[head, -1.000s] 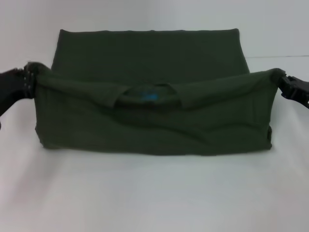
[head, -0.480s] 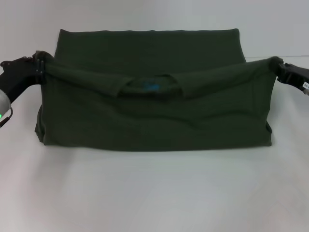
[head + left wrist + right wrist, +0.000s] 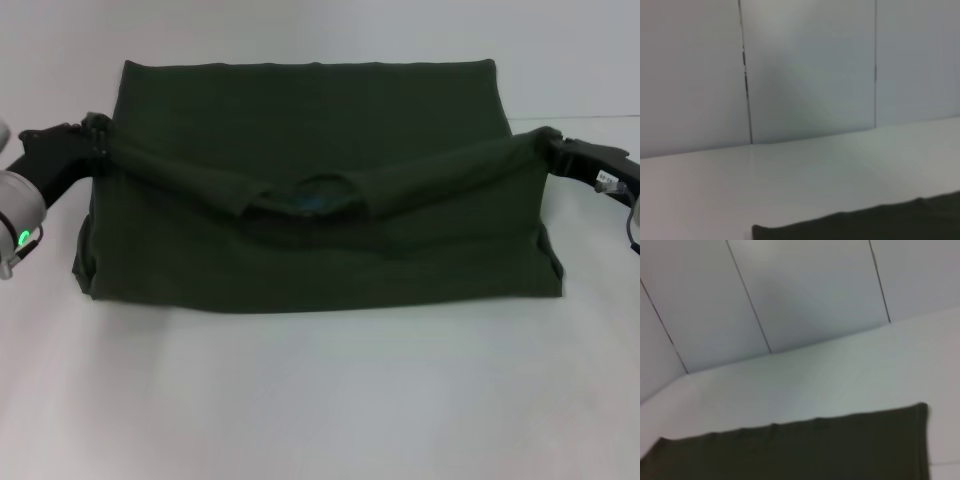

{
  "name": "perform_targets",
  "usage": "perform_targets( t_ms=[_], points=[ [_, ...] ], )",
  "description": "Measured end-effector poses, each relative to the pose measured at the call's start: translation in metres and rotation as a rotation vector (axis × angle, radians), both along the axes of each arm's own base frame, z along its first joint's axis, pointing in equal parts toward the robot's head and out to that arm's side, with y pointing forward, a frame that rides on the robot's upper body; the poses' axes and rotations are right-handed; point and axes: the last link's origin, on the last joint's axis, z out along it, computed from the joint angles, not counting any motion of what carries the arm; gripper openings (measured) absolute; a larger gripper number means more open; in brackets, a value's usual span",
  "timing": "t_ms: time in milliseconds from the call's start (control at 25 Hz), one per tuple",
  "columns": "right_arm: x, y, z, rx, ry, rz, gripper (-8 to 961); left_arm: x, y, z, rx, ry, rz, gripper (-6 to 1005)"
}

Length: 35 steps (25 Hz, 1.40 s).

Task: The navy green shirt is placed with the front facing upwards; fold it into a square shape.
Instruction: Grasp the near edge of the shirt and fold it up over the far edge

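The navy green shirt (image 3: 310,120) lies on the white table, its near half lifted and carried back over the far half. The collar with its blue label (image 3: 312,198) sags in the middle of the raised edge. My left gripper (image 3: 92,137) is shut on the raised edge's left corner. At the opposite corner my right gripper (image 3: 552,146) is shut on the cloth. The near fold (image 3: 320,290) rests on the table. The shirt's far edge shows in the left wrist view (image 3: 870,222) and in the right wrist view (image 3: 800,450).
White table (image 3: 320,400) stretches in front of the shirt. Pale wall panels (image 3: 810,70) stand behind the table's far edge.
Both grippers have carried the raised shirt edge farther back and slightly down, over the far half. The collar has stayed in about the same place and the near fold has flattened.
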Motion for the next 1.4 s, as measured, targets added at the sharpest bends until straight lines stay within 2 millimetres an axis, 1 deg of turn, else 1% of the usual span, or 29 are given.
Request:
perform_targets(
  t_ms=[200,280,440,480,800,1040,1120,1240,1400],
  points=[
    [0.002,0.0,-0.012,-0.015,-0.039,-0.04,89,0.01,-0.001,-0.016,-0.008,0.066,-0.037,177],
    [0.0,0.0,-0.014,-0.023,-0.053,-0.031,93,0.012,-0.001,-0.016,0.013,0.062,-0.036,179],
    [0.001,0.0,-0.013,-0.021,-0.056,-0.03,272,0.01,-0.001,-0.013,0.043,0.046,-0.023,183],
    [0.002,-0.001,-0.012,-0.02,-0.054,-0.031,317,0.01,-0.001,-0.012,0.045,0.046,-0.021,226],
    [0.009,-0.004,-0.007,0.011,-0.032,-0.055,558,0.007,-0.002,-0.007,0.07,0.041,-0.024,563],
    [0.011,-0.006,-0.007,0.01,-0.022,-0.057,799,0.014,-0.011,-0.004,0.18,0.054,-0.101,789],
    [0.01,-0.008,-0.008,0.007,-0.014,-0.048,851,0.016,-0.013,-0.003,0.219,0.078,-0.112,861],
    [0.009,-0.011,-0.009,0.001,-0.001,-0.029,930,0.018,-0.014,-0.004,0.251,0.083,-0.11,862],
    [0.007,-0.016,-0.011,-0.006,0.019,0.0,925,0.021,-0.015,0.002,0.304,0.061,-0.128,863]
  ],
)
